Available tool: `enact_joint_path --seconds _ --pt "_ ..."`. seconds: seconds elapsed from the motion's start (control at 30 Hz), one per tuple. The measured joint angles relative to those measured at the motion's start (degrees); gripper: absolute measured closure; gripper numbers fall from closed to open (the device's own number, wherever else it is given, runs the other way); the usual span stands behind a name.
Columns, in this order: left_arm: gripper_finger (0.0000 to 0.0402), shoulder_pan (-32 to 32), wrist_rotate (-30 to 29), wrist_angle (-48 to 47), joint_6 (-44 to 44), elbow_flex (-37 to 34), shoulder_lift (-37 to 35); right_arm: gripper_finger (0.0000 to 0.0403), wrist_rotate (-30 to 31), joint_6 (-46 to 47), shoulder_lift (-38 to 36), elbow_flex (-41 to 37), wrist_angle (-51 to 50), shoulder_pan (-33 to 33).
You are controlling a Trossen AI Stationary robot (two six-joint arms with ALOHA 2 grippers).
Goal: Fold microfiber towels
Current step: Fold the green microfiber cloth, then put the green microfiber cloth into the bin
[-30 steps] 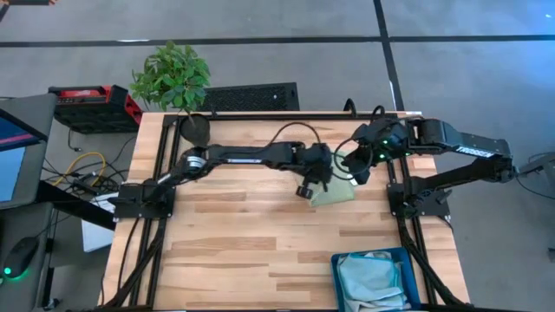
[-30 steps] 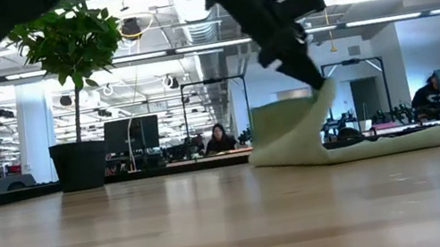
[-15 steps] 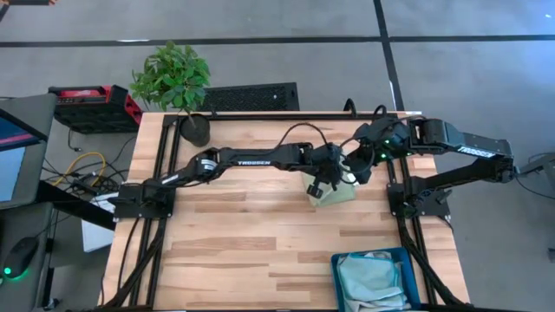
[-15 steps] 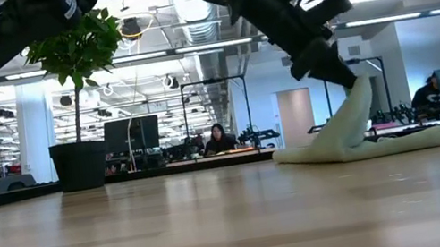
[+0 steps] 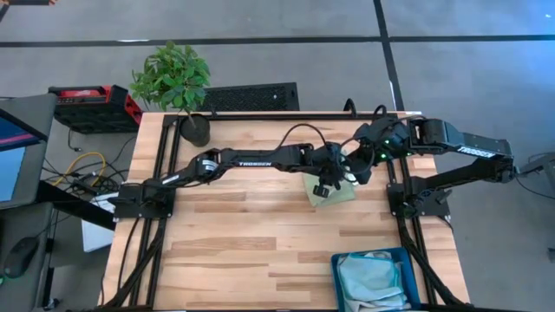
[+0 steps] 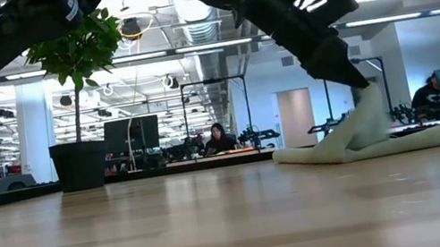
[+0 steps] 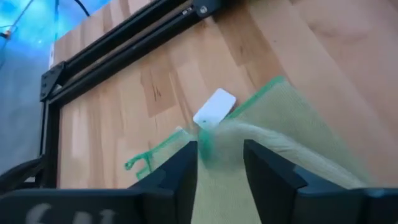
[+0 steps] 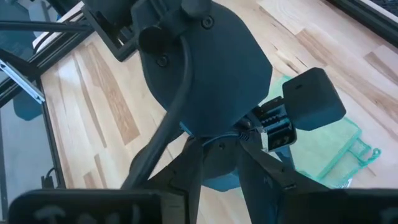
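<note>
The table [image 5: 243, 234] is wide open from centre to its six and nine o'clock sides, bare wood with plenty of room to swing. The clutter sits at the edges: a potted plant [image 5: 173, 82] at the eleven o'clock corner and a teal bin [image 5: 338, 290] at the five o'clock corner, a pale blue cloth [image 5: 373, 282] bunched inside it.

The left arm stretches long across the table toward two o'clock, and here is the change: a second ago the left gripper [image 5: 325, 184] was carrying a raised flap of the light green towel [image 5: 334, 192] over from nearer the middle; now that flap has been brought across at about the same height. In the low view the lifted corner [image 6: 368, 111] hangs lower than it did half a second back, drooping under the gripper.

The left wrist view shows its jaws parted, the towel's green hem and small white tag [image 7: 214, 107] just past the fingertips [image 7: 186, 155]; whether cloth touches a pad I can't quite tell.

The right gripper [image 5: 360, 169] hovers at the towel's twelve o'clock edge, close beside the left wrist, unchanged from a second ago. Its own wrist view shows jaws slightly spread, nothing between them, the left arm's housing filling the gap beyond.

The towel lies near the table's three o'clock rail.
</note>
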Motion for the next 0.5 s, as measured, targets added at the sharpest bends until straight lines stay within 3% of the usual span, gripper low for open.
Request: enact_joint_path --seconds 0.27,0.5 --pt "0.0261 -0.1 0.5 -4.3 -12.9 1.2 -1.0 0.0281 -0.4 -2.6 -0.1 0.0 -1.1 0.0" --pt "0.0266 -0.5 7.9 -20.7 -18.5 1.1 -8.7 0.0281 -0.7 -9.1 -0.1 0.0 -11.0 4.1"
